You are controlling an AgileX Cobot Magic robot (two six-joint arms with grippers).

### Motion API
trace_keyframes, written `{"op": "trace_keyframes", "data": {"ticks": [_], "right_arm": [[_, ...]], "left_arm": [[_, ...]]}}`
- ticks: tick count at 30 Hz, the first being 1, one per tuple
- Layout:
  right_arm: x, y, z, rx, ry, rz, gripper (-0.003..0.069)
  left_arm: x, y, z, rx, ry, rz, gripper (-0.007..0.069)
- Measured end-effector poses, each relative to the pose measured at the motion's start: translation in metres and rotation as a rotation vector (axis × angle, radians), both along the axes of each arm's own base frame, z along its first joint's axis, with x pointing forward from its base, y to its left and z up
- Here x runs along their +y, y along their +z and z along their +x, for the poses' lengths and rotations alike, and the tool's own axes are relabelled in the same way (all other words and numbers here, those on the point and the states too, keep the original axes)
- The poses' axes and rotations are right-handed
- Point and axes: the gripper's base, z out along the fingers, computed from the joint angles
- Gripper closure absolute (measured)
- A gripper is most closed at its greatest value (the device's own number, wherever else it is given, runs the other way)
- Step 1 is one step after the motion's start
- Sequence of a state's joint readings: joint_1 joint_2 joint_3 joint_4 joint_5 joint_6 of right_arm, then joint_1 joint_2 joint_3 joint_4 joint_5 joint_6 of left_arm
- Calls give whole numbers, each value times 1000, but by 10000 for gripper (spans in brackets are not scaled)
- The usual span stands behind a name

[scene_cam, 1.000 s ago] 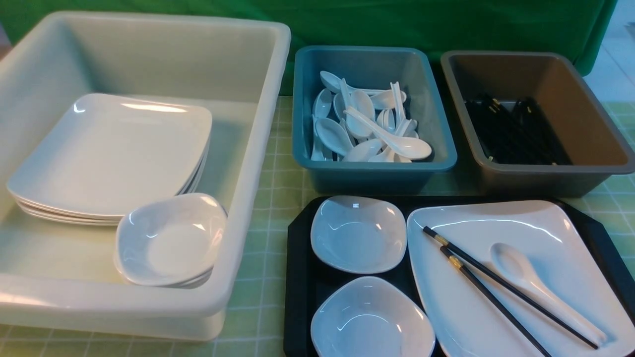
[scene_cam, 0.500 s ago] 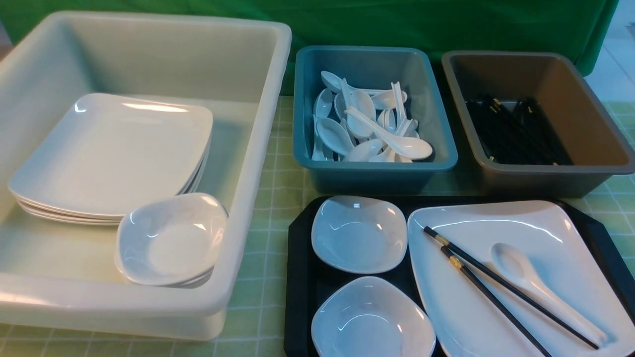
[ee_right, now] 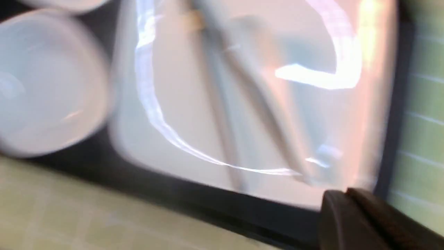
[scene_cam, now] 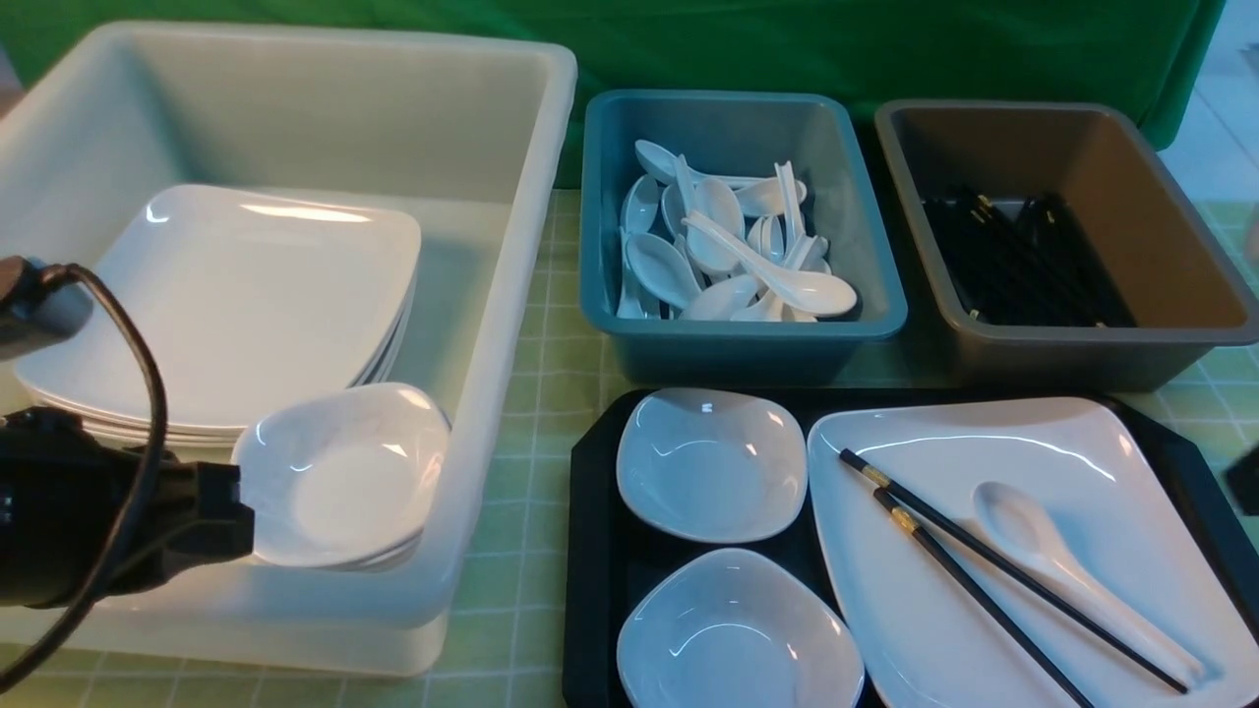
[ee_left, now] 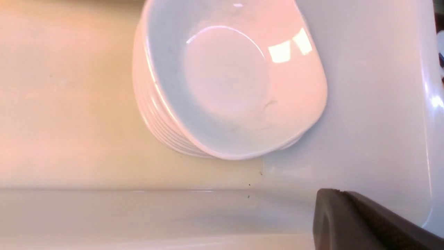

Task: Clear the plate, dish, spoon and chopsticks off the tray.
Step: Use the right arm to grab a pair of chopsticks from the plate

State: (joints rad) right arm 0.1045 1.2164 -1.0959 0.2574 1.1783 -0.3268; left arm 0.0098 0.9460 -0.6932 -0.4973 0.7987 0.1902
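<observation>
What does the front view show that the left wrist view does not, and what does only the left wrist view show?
Only the front view: the black tray carrying the plate, chopsticks, spoon and two small dishes, plus the teal bin of spoons and the grey-brown bin. Only the left wrist view: the left fingers close up, pressed together, and the stack of small dishes from above. Both: that stack, inside the white tub.
</observation>
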Motion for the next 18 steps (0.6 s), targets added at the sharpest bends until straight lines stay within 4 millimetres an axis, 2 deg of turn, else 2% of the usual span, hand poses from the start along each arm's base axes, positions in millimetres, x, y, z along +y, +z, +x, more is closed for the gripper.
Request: {"op": "trace_keyframes", "data": {"ticks": [1,3,5,6,8,9,12,13,14,18], "right_arm": [[12,-10,14,15,94,38,648],[30,-24,29,20,197,49,624],[47,-42,41,25,274,12,564],[56,-56,49,34,322,-35,499],[69,-72,56,36,380,-95,419],[77,-83,60,24,423,-142,333],[95,-104,68,-6,527,-256,190],[95,-106,69,-7,530,-263,183],[102,-117,73,-23,572,-318,130],[110,-136,83,-53,597,-364,93]], "left_arm": [[0,0,0,-2,-3,-3,641],[-1,0,0,-9,-16,4,641],[-1,1,-1,-12,-25,9,641],[-1,1,-1,-13,-36,14,641],[-1,1,-2,-10,-44,17,641],[-1,0,-2,-8,-45,17,641],[-1,0,-2,-9,-51,24,641],[-1,0,-2,-10,-53,25,641],[-1,0,-2,-11,-56,29,641],[-1,1,-2,-18,-55,33,641]]}}
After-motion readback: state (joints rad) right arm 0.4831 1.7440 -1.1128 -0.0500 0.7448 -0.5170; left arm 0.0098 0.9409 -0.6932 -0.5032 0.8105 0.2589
